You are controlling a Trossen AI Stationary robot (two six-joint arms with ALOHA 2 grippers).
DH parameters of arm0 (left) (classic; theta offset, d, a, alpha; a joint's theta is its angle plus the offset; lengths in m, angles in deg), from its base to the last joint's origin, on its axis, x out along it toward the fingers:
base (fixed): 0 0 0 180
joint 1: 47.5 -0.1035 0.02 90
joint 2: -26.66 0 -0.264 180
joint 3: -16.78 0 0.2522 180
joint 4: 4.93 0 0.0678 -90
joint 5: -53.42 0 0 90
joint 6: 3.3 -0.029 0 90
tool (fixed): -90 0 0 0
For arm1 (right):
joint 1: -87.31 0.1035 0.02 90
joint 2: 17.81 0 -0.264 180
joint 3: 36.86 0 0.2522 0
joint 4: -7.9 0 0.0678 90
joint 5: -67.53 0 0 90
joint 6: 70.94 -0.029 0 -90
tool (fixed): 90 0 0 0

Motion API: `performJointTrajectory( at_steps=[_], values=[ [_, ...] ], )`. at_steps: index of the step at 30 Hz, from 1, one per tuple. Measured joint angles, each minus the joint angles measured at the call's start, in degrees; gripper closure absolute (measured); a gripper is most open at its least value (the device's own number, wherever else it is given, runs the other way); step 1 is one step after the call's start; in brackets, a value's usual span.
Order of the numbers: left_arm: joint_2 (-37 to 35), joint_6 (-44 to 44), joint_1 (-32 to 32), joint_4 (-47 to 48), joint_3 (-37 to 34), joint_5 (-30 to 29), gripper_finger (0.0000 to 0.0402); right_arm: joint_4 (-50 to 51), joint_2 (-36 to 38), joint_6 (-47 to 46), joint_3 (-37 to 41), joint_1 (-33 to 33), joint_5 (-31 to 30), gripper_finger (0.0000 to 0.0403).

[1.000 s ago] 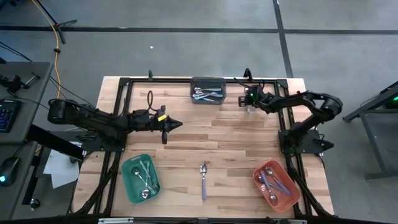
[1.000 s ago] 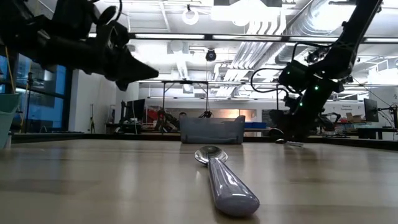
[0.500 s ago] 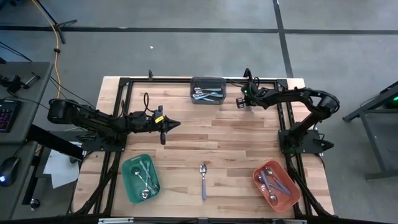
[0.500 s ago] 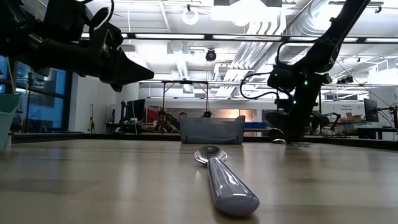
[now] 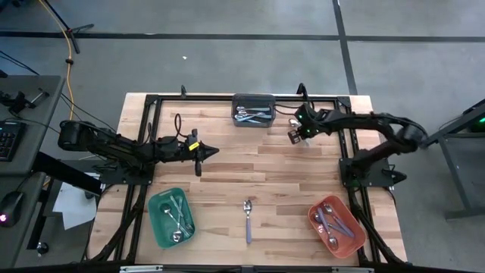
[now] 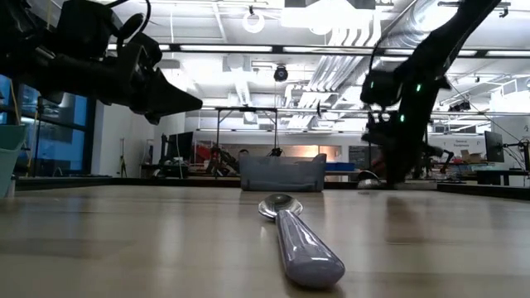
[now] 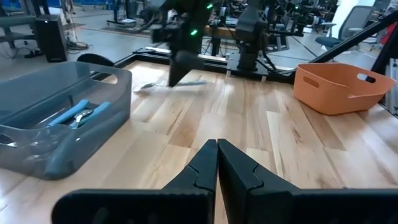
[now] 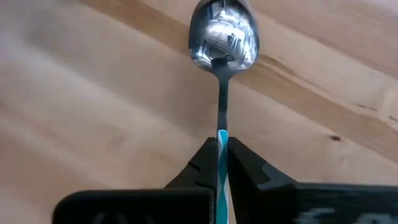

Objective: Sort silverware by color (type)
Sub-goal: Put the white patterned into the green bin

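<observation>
Seen from above, left to right. My left pincer [image 5: 217, 151] is clenched on nothing and hangs over the middle of the surface [image 5: 280, 163], its tip toward 3 o'clock. The green bin [image 5: 171, 218] at 7 o'clock holds sorted spoons; a lavender-handled spoon [image 5: 248, 218] lies alone at 6 o'clock, its long axis running 12 to 6 with the bowl toward 12. The grey bin [image 5: 254, 109] sits at 12 o'clock. My right pincer [image 8: 219, 163], at 1 o'clock just beside that bin, grasps a blue-handled spoon [image 8: 222, 37] by the thin edge of its handle, the long axis lying roughly level across the pincer, bowl out on one side and handle on the other. The red bin [image 5: 336, 225] rests at 5 o'clock. Risk, as I judge it: so narrow a hold could let the spoon swivel or slip free in transit, dropping short of its bin.
</observation>
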Motion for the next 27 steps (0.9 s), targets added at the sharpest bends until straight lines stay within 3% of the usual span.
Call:
performJointTrajectory(
  at_steps=[6,12,16,21,27],
  values=[
    [0.0,-0.9,-0.2,0.0,0.0,-1.5,0.0397,6.3,10.0,-6.9,0.3,11.5,-2.5,0.0402],
    [0.0,-0.6,-0.2,0.0,0.0,-1.5,0.0397,2.7,14.0,-15.4,0.3,28.7,-11.9,0.0402],
    [0.0,-0.1,-0.2,-0.4,0.0,2.5,0.0397,-9.6,12.7,-13.7,0.3,37.9,-16.8,0.0402],
    [0.2,0.5,0.2,-0.7,2.4,13.4,0.0392,-32.9,8.2,-0.4,0.2,43.8,-17.6,0.0403],
    [1.8,-1.9,3.4,-0.8,7.7,13.4,0.0345,-58.3,-0.4,14.1,0.2,44.8,-11.6,0.0403]
  ],
)
